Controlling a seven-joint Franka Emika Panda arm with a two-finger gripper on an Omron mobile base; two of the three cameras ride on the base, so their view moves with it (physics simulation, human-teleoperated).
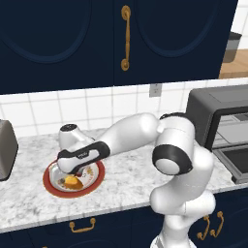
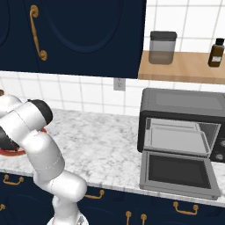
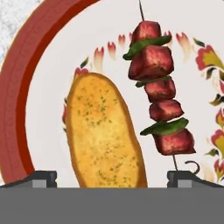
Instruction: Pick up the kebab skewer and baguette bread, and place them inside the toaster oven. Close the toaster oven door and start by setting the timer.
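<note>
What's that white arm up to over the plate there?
The robot's gripper hangs open just above a red-rimmed plate on the counter, holding nothing. On the plate lie a piece of bread and a meat skewer, side by side. To the right, the toaster oven waits with its door dropped open.

— How many pieces of food sit on the plate?
— One plate [image 3: 26,57], red-rimmed, carries one baguette bread [image 3: 104,135] and one kebab skewer [image 3: 159,89]; the skewer holds five meat chunks, with green slices between them.
— And the appliances?
— One toaster oven [image 2: 182,125], with one toaster oven door [image 2: 178,173], stands on the counter [image 2: 105,145].
— The shelf?
— One jar [image 2: 162,47] and one brown bottle [image 2: 216,52]. One wall outlet [image 2: 119,84] shows on the tiles.
</note>
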